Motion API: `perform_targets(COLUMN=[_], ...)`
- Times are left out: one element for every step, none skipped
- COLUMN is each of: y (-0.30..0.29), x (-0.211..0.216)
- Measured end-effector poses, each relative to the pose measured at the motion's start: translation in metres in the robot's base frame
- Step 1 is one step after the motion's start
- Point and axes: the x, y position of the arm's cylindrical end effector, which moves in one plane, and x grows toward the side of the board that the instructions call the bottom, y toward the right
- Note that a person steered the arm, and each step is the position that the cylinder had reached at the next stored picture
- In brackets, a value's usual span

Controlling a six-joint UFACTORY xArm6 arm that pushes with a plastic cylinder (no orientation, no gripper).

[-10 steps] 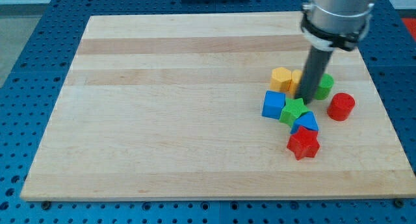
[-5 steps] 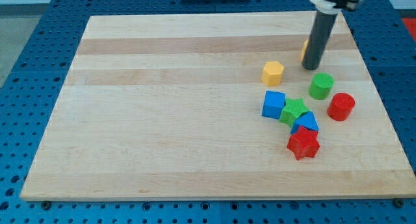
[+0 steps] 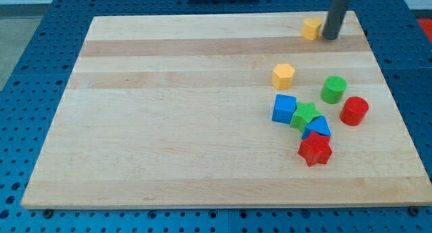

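Note:
My tip [image 3: 331,37] stands near the top right corner of the wooden board [image 3: 169,125], touching or almost touching the right side of a small yellow block [image 3: 311,28]. A yellow hexagonal block [image 3: 283,75] lies well below it. Lower down sit a green cylinder [image 3: 333,89] and a red cylinder [image 3: 354,111]. A blue cube [image 3: 285,109], a green star [image 3: 306,115], a blue block [image 3: 317,127] and a red star [image 3: 315,149] huddle together at the right.
The board rests on a blue perforated table [image 3: 27,71]. Its top edge runs just above the small yellow block, and its right edge is close to my tip.
My tip travelled from among the cluster toward the view's top, pushing the small yellow block up to the top edge. The yellow hexagon shifted left and up at first, then stayed put.

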Motion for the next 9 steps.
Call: perform_targets(y=[0.019, 0.019, 0.017, 0.010, -0.007, -0.033, -0.042, -0.092, -0.159], x=[-0.003, -0.004, -0.010, -0.007, 0.015, 0.036, 0.094, 0.150, 0.142])
